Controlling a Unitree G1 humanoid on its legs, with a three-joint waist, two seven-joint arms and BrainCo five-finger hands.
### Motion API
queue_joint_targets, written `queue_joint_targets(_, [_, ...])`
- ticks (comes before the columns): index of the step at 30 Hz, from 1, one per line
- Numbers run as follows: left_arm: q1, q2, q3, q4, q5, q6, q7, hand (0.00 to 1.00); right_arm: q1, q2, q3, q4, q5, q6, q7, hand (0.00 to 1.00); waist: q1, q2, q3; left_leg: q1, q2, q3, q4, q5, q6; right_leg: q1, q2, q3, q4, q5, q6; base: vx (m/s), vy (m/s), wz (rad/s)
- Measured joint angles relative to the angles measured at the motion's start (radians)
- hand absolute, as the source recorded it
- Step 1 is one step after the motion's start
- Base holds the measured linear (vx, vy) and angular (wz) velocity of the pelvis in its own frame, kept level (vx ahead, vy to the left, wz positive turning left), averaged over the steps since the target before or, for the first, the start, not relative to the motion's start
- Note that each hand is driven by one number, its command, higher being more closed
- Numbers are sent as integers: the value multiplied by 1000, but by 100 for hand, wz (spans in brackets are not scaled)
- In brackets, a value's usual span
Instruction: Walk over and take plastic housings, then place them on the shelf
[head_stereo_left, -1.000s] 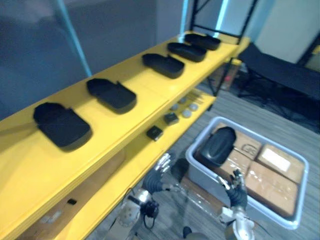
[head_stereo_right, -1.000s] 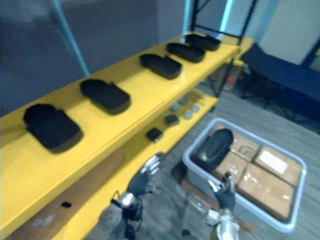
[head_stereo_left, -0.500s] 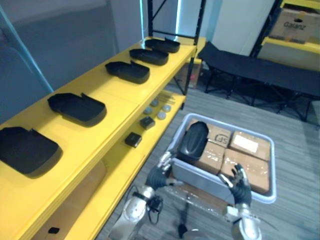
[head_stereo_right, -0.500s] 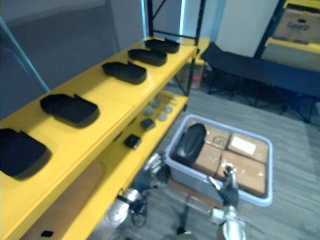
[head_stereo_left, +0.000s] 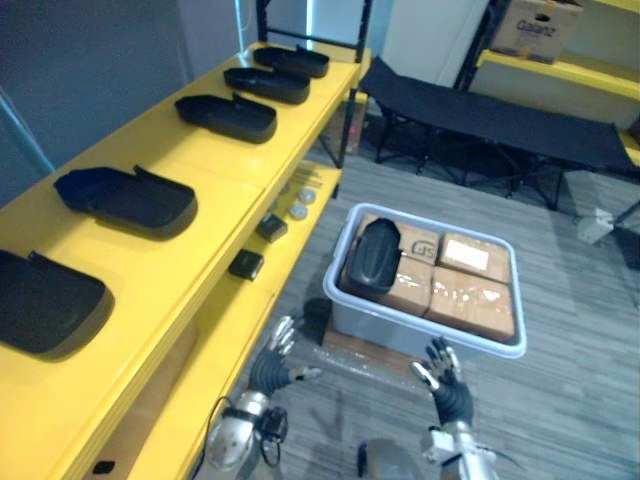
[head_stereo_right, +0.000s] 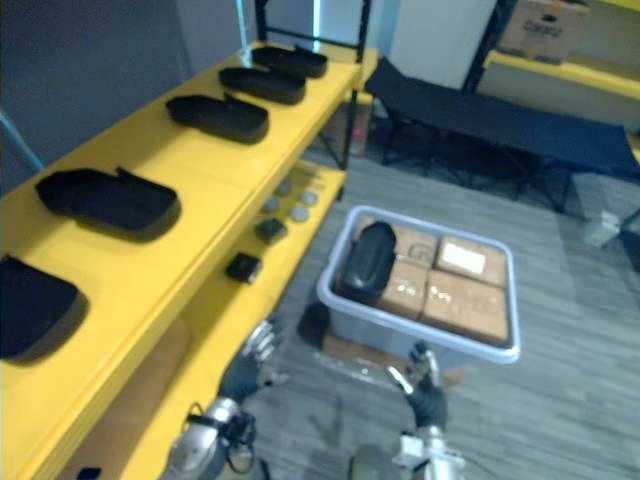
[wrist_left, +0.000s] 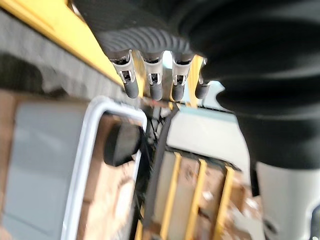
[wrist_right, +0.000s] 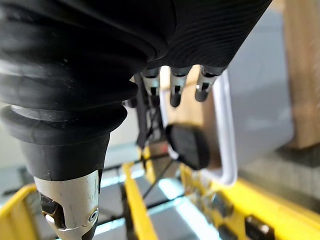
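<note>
One plastic housing (head_stereo_left: 372, 257) lies left in the bin (head_stereo_left: 425, 343), long axis near-to-far, beyond and between left hand (head_stereo_left: 278, 362) and right hand (head_stereo_left: 447, 388); both spread open, empty.

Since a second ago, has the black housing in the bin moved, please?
No: the housing stays at the shelf-side end of the bin, on the boxes; the camera shifted.

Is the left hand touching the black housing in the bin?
Apart. In the left eye view the left hand sits outside the bin, whose rim separates it from the housing inside.
</note>
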Motion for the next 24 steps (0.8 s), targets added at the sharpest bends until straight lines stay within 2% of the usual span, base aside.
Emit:
queue_joint_targets(1, [13,-7,27,-9,-2,0,10,0,-32,0,16,5,-6,6,-8,0,0,16,7,8,30,36,-17,21,-13,-8,-14,-49,77,-36,-59,-42,-54,-86])
queue_joint_targets(2, [14,-4,57,-10,-9,-1,24,0,-47,0,33,13,-7,9,-16,0,-2,10,6,15,39,60,-29,32,-26,-4,-63,-89,169,-88,-54,-22,-72,-77])
queue_joint_targets(3, [17,-1,77,-10,-10,-2,33,0,-48,0,46,25,-10,17,-17,0,5,8,5,14,50,70,-25,33,-40,24,-104,-100,171,-94,-43,5,-76,-54])
queue_joint_targets(4, [21,1,81,-10,-10,-2,39,0,-47,0,50,24,-13,21,-17,0,6,-1,2,11,57,75,-17,33,-50,41,-118,-98,149,-85,-35,58,-105,-46])
queue_joint_targets(5, [32,4,82,-10,-17,-9,50,0,-46,-1,56,21,-17,29,-17,0,4,-30,0,5,63,76,9,30,-71,74,-124,-76,83,-55,34,63,-166,-38])
queue_joint_targets(6, [33,-1,74,-8,-19,-11,58,0,-35,-8,51,15,-16,30,-16,0,3,-31,1,-10,68,19,18,34,-83,93,-102,-75,25,-79,72,52,-214,-44])
queue_joint_targets(8, [30,-7,38,-7,-31,-14,73,0,-16,-24,30,3,-16,32,-15,0,0,-28,2,-29,69,-25,11,39,-97,128,-83,-77,-85,-105,110,4,-251,-46])
queue_joint_targets(9, [14,-11,13,3,-43,-19,88,0,-13,-41,9,3,-16,34,-14,0,-8,-22,7,-52,71,-23,12,45,-107,132,-73,-77,-152,-111,119,-45,-199,-41])
queue_joint_targets(11, [-25,-34,-1,19,-51,-30,105,0,-16,-71,-30,4,-15,34,-12,0,-22,11,32,-58,87,-30,-6,59,-129,128,-45,-70,-196,-77,109,-94,-112,-27])
queue_joint_targets(13, [-40,-39,1,19,-59,-48,114,0,-2,-78,-58,6,-15,26,-11,0,-35,11,36,-52,79,-30,-48,84,-131,118,-40,-61,-216,-57,104,-85,-58,-21])
queue_joint_targets(14, [-41,-35,6,19,-59,-64,115,0,-4,-83,-61,6,-16,13,-10,0,-32,6,38,-45,72,-26,-69,90,-136,104,-38,-40,-225,-46,103,-74,-29,-36])
queue_joint_targets(18, [-41,-34,6,24,-59,-76,114,0,-10,-56,-66,-1,-31,-29,-21,0,-31,-14,51,-40,50,-24,-75,87,-129,92,-49,-12,-258,-21,109,-53,26,-28])
queue_joint_targets(21, [-49,-32,4,24,-86,-88,107,0,-41,-34,-65,-17,-85,-41,-75,0,-25,-25,69,-41,27,-39,-57,79,-117,87,-68,6,-261,-12,122,-37,53,-13])
queue_joint_targets(22, [-55,-32,-2,25,-95,-93,107,0,-74,-35,-66,-22,-87,-42,-96,0,-17,-20,79,-42,12,-82,-54,70,-118,81,-74,15,-262,-8,127,-45,20,-16])
queue_joint_targets(24, [-84,-25,-5,29,-96,-94,106,0,-163,-34,-71,-17,-120,-36,-152,0,-15,-17,108,-50,-10,-85,-49,69,-113,77,-94,17,-265,3,137,-70,22,-3])
